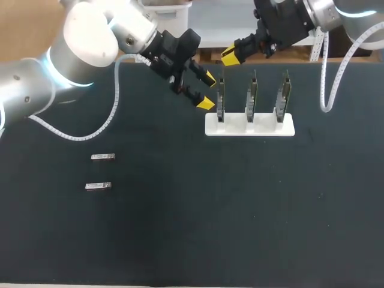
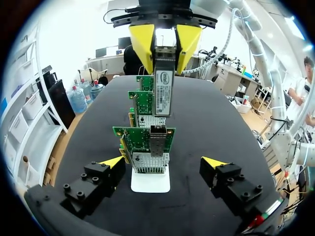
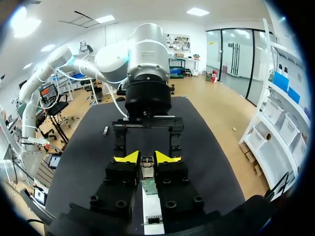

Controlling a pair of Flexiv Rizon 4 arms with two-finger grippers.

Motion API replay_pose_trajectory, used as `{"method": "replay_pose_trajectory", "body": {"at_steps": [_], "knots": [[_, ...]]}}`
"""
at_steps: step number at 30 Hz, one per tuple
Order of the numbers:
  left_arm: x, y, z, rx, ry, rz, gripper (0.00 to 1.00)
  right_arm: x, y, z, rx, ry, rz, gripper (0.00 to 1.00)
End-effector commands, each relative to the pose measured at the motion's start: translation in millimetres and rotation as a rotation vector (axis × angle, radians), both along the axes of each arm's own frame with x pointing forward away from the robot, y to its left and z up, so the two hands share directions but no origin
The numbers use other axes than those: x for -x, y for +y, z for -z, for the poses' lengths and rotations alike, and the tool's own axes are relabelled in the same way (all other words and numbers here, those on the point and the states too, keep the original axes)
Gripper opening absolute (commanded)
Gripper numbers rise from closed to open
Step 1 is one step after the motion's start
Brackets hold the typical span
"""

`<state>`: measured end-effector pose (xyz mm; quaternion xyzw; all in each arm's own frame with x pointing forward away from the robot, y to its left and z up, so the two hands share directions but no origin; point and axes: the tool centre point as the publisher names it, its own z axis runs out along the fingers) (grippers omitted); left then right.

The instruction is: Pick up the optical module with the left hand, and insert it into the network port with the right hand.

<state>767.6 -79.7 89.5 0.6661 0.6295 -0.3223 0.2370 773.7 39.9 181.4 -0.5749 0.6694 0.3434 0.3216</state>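
One module poised over the port, ready to go in

Nearest, the left jaws hang spread and empty just beside the first card (image 2: 143, 139). Above its port (image 2: 158, 133) the right jaws pinch the module (image 2: 163, 83), a slim silver bar with a printed label, held upright. Best to keep it square to the opening, lower it slowly and stop if it binds.

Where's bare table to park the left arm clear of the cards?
Free: the mat's near half, this side of the white stand; right of the stand, and between it and the two loose modules. Crowded: above the leftmost card, where the jaws of left gripper and right gripper nearly meet.
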Motion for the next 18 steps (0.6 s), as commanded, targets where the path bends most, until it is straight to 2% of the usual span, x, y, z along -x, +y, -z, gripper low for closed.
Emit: {"method": "replay_pose_trajectory", "body": {"at_steps": [1,18], "knots": [[-1.6,-0.5,-0.3,-0.004,0.002,0.002,1.0,-2.9,2.8,3.2,0.0,0.004,-0.01,0.0],[-1.6,-0.5,-0.3,-0.004,0.002,0.002,1.0,-2.3,7.9,12.2,0.01,0.021,-0.018,0.0]]}}
